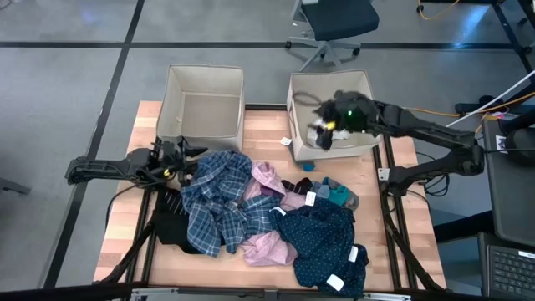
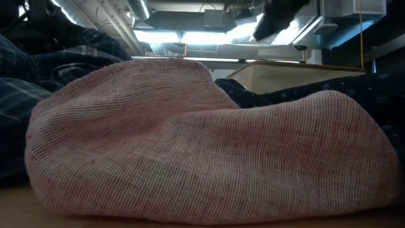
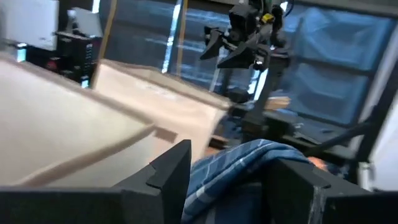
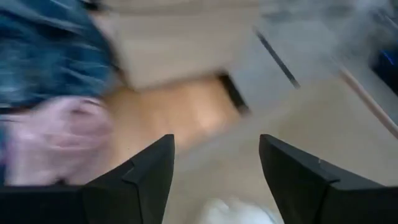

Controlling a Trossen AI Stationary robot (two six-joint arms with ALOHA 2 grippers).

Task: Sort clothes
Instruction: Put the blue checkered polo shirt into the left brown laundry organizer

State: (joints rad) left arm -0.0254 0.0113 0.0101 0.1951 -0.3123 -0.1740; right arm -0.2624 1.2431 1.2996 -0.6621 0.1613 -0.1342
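High view, right gripper jaws open, over right bin

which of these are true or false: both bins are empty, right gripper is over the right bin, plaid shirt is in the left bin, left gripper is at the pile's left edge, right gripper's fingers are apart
1. Both bins are empty. False: the right bin holds a white piece; the left bin looks empty.
2. The right gripper is over the right bin. True.
3. The blue plaid shirt is in the left bin. False: it lies in the pile on the table.
4. The left gripper is at the pile's left edge. True.
5. The right gripper's fingers are apart. True.
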